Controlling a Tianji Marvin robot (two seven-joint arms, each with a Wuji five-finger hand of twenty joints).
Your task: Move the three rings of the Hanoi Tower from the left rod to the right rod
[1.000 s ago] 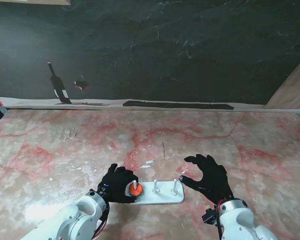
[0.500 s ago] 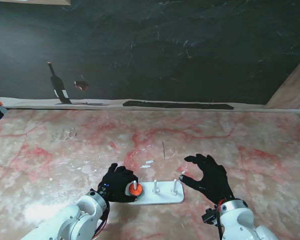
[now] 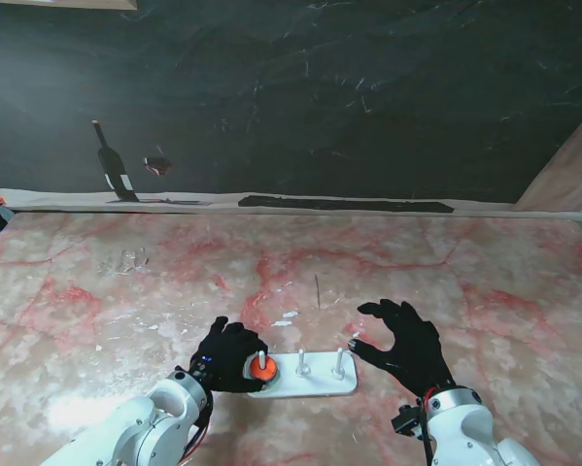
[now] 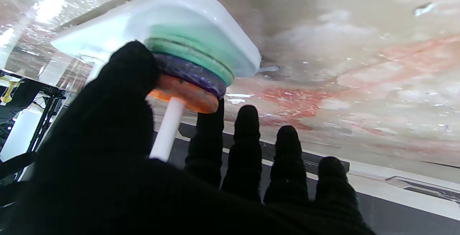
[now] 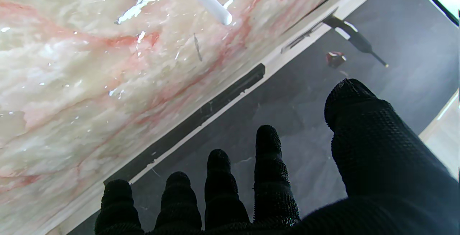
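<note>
A white base [image 3: 315, 385] with three rods lies on the marble table close to me. On its left rod [image 4: 167, 130] sit a green ring [image 4: 194, 53], a purple ring [image 4: 190, 73] and an orange ring [image 3: 262, 368] on top. My left hand [image 3: 228, 355] wraps that stack; the thumb [image 4: 125, 84] and the index finger [image 4: 206, 145] press the orange ring [image 4: 187, 96] from opposite sides. The middle rod [image 3: 301, 361] and right rod [image 3: 338, 361] are bare. My right hand [image 3: 407, 345] hovers just right of the base, fingers spread, holding nothing.
The table's far edge carries a dark strip [image 3: 344, 204]. Behind it is a black backdrop with a bottle shape [image 3: 111, 163] on the left and a wooden board [image 3: 572, 170] on the right. Small white flecks [image 3: 286, 316] lie beyond the base.
</note>
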